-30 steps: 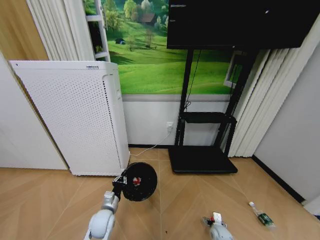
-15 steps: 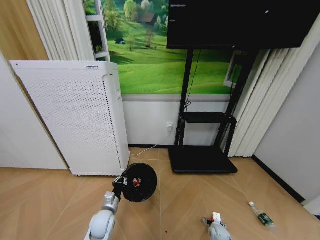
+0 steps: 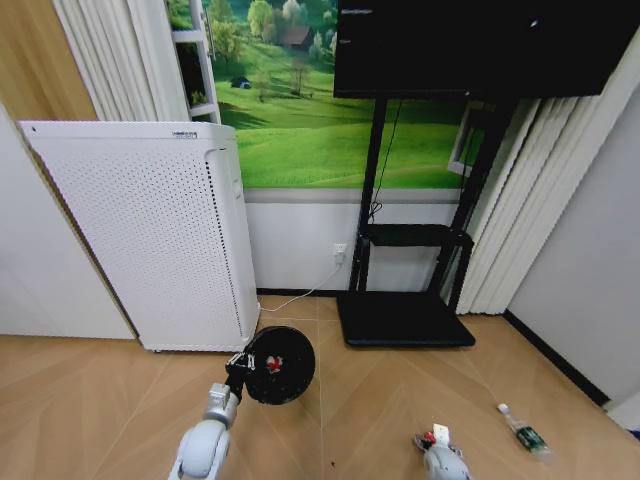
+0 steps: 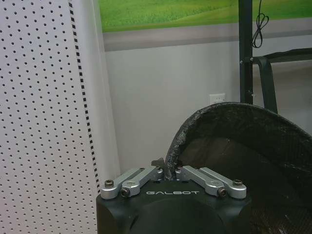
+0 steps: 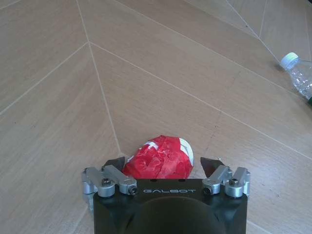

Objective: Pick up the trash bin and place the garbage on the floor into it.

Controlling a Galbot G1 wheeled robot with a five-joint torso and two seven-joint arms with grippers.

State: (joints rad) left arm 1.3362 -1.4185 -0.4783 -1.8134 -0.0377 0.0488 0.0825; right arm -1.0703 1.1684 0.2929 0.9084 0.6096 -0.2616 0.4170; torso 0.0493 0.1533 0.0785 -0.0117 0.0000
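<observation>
Clamping the trash bin (image 3: 279, 364) rim, the left gripper (image 4: 169, 171) holds it tilted. Right gripper (image 5: 165, 168), fingers apart, straddles the red-and-white scrap (image 5: 159, 157); closing off-centre could squeeze it out sideways

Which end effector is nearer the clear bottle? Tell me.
Right. The right end effector sits near the clear bottle, around a red scrap; the left end effector grips the trash bin farther off.

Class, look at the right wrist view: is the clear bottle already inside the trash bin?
No. The bottle lies on the wooden floor.
</observation>
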